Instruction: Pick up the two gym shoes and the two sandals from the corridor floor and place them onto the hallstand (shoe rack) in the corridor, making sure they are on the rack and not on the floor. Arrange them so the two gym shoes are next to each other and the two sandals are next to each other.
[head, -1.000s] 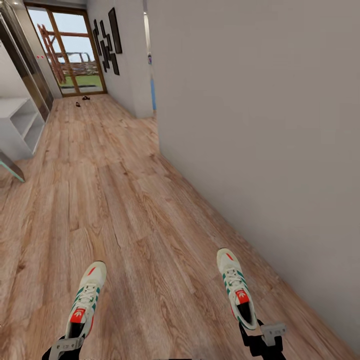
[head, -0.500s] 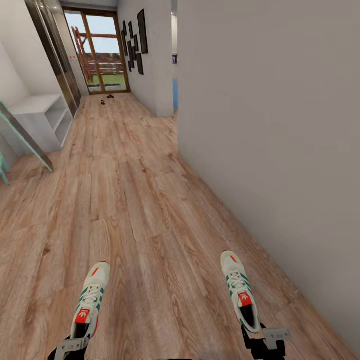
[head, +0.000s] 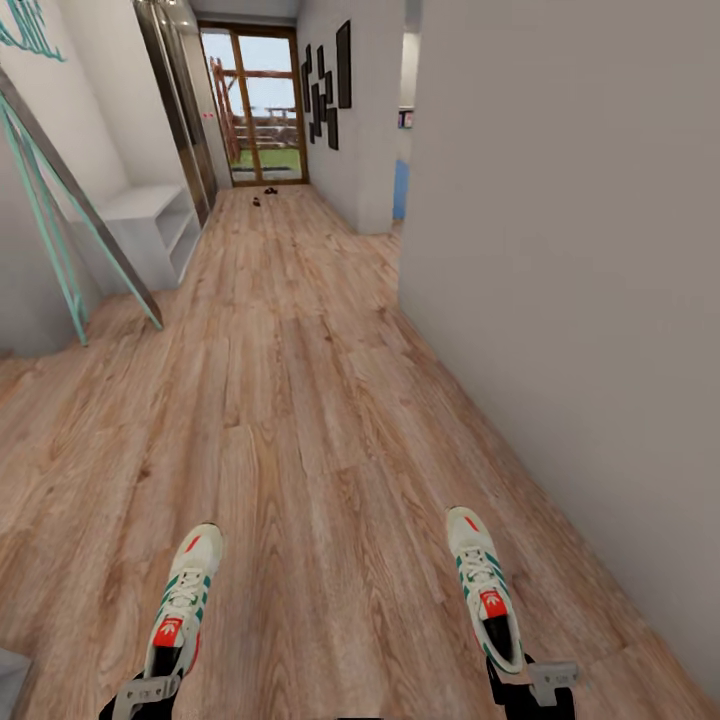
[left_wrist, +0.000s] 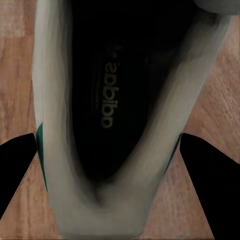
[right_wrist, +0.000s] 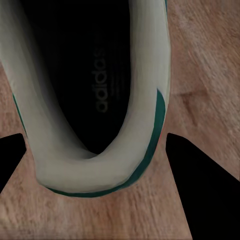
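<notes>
Down the corridor I count two sandals (head: 263, 195); my left gripper (head: 146, 692) and right gripper (head: 527, 680) each clamp one gym shoe (head: 183, 605) (head: 485, 588).

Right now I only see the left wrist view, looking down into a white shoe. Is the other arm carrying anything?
Observer: Yes. The right pincer holds the right gym shoe, a match for the left gym shoe in the left pincer.
Operator: Where are the sandals?
Observer: Two small dark sandals lie on the corridor floor far ahead, near the glass door.
Operator: Anything to put shoes on?
Observer: A light shelf unit stands by the left wall, partway down the corridor.
</notes>
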